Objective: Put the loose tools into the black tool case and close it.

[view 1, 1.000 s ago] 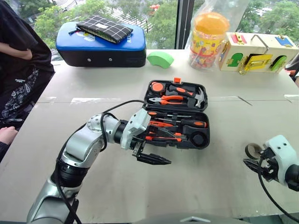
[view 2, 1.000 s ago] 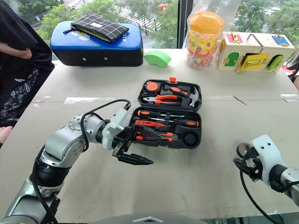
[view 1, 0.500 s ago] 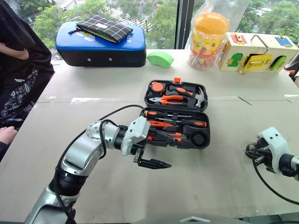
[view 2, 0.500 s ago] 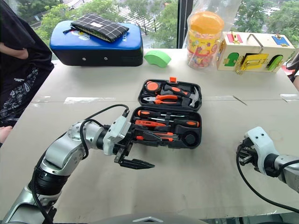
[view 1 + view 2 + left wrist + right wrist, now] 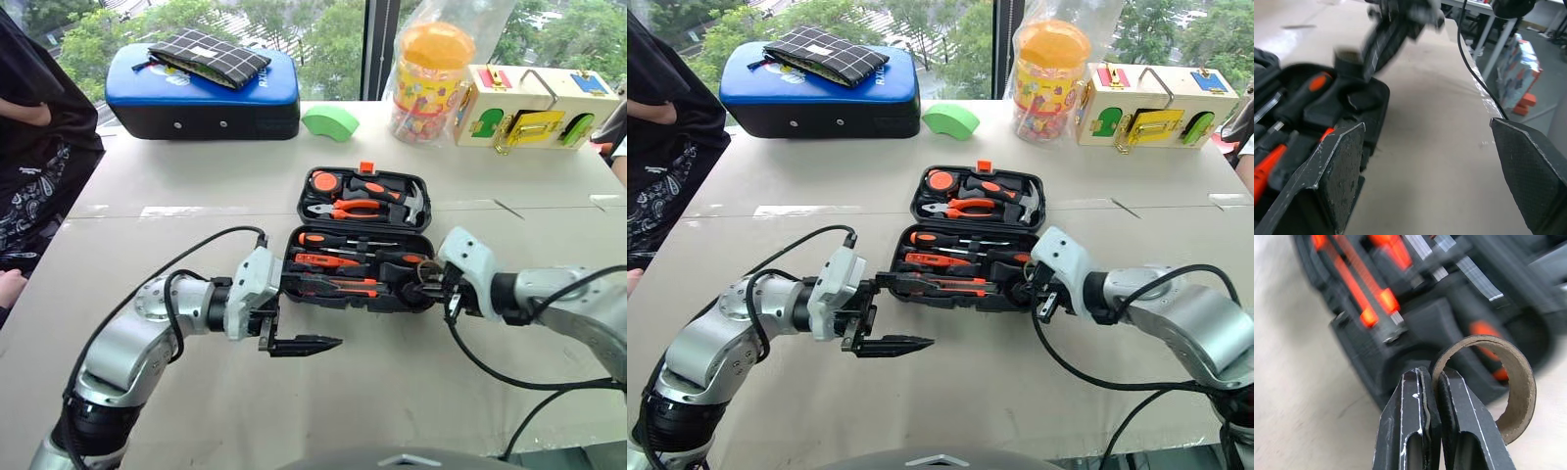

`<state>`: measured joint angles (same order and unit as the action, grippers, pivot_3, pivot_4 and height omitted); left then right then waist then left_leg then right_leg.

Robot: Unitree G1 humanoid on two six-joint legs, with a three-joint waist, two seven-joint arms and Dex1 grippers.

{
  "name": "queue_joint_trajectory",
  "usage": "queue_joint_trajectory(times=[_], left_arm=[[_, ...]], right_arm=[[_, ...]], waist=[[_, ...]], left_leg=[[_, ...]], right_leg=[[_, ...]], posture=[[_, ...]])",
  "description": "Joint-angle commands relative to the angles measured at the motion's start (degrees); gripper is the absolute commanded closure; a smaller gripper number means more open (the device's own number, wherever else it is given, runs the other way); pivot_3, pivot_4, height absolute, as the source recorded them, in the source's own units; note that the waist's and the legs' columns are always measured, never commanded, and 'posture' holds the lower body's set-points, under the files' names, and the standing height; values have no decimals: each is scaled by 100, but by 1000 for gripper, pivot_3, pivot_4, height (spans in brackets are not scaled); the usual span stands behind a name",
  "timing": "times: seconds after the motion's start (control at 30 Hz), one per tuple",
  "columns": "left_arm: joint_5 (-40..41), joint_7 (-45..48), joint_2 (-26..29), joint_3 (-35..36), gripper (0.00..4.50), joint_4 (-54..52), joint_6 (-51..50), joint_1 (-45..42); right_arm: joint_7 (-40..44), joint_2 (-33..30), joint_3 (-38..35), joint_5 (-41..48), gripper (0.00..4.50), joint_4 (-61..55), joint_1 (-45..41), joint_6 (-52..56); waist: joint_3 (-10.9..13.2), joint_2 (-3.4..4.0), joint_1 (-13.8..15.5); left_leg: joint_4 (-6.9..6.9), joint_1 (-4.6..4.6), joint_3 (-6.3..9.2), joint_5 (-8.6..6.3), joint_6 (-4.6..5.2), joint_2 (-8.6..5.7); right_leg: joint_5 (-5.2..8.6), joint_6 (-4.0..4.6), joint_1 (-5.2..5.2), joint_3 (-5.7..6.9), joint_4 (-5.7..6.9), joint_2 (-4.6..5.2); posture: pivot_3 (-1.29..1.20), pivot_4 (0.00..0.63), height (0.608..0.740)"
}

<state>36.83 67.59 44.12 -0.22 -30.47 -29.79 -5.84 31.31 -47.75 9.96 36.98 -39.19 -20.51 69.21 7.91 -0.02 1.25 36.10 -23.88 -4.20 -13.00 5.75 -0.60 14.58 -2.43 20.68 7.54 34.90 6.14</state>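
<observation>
Right gripper (image 5: 1432, 382), formerly out over the bare table well to the right of the black tool case (image 5: 364, 284), now sits at that case's right front corner. Its fingers are pressed together on the wall of a small ring of tape (image 5: 1508, 382); the ring shows a brown cardboard core and hangs just over the case's right end, beside the round recess there. Left gripper (image 5: 294, 338) has drawn slightly back along the case's front left edge.

Item, black tool case: open, lying flat near the middle of the grey table (image 5: 411, 392), lid half away from the robot, small orange latch (image 5: 369, 167) at the far rim.

Item, screwdrivers (image 5: 338, 240): orange-and-black handles, lying lengthwise in the near half of the case, with thin orange-red flat tools (image 5: 343, 286) in the rows nearer the front edge.

Item, lid half: orange-handled pliers (image 5: 348, 208), hammer (image 5: 407, 201) and round tape measure (image 5: 326, 182), all seated.

Item, left gripper: fingers spread wide, one finger (image 5: 1337, 176) against the case's front left corner, the other out over bare table in front of the case.

Item, beyond the case: blue-topped padded case (image 5: 206, 93) at far left with a checked pouch (image 5: 206, 59) on top; green wedge (image 5: 331, 121); orange-lidded jar (image 5: 431, 73); wooden latch box (image 5: 539, 106) at far right.

Item, person in dark clothing (image 5: 34, 147), left of the table.
</observation>
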Motion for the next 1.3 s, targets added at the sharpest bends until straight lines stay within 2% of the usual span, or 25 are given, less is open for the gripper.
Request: queue_joint_trajectory(times=[0.03,0.2,0.53,0.63,0.7,0.8,1.0,1.13,1.27,1.3], left_arm=[[239,-294,77,198,328,-410,-186,85],[286,-678,19,260,328,-552,-253,258],[221,-699,149,509,328,-510,3,775],[130,-628,150,524,328,-345,147,829],[83,-583,146,526,328,-240,244,863],[60,-545,117,599,328,-38,360,950],[270,-1016,-182,834,328,566,134,716],[259,-2345,-729,1017,328,1136,-526,-78],[108,-3956,-1318,1046,328,2263,-1825,-1646],[-46,-4129,-1435,947,328,2588,-1887,-2014]], right_arm=[[257,34,153,106,4374,-27,-395,87],[569,6,709,-78,4374,223,-653,-28],[931,-23,1120,-546,4374,860,-718,-371],[1134,-30,1152,-539,3702,931,-717,-438],[1267,-17,1062,-443,2874,895,-721,-455],[1481,77,549,39,1573,738,-740,-263],[1415,258,-374,691,1573,614,-659,-150],[530,914,-1117,570,1573,895,-686,-317],[-360,1538,-1651,331,1573,1847,-1261,-95],[-522,1532,-1555,29,1303,2137,-1364,-288]], waist=[[0,0,-30],[-1,-1,-36],[-1,-1,-32],[-2,-2,-32],[-3,-1,-29],[-3,-1,-36],[0,3,-24],[-2,-5,-5],[3,-10,15],[3,-15,25]], left_leg=[[0,2,0,0,0,0],[-2,6,0,1,-2,2],[0,5,-2,2,-4,1],[0,5,-2,1,-4,1],[-1,6,-2,1,-4,1],[-4,6,-2,1,-4,1],[-4,6,-1,0,-5,4],[0,5,-1,0,-5,3],[10,4,-1,3,-7,0],[15,2,-1,5,-9,-1]], right_leg=[[0,0,-1,0,2,-1],[-1,-2,-1,2,6,-5],[-1,-3,-1,4,6,-4],[-1,-2,-1,4,5,-4],[-1,-2,-1,4,5,-4],[-1,-2,-1,4,4,-4],[-2,-2,0,5,4,-2],[-4,-7,-2,4,6,-1],[-24,-37,-4,5,18,-4],[-24,-38,0,5,27,-6]], posture=[[0,150,740],[0,150,740],[0,150,740],[0,150,740],[0,150,740],[0,150,740],[0,150,740],[0,150,740],[0,150,740],[0,150,740]])
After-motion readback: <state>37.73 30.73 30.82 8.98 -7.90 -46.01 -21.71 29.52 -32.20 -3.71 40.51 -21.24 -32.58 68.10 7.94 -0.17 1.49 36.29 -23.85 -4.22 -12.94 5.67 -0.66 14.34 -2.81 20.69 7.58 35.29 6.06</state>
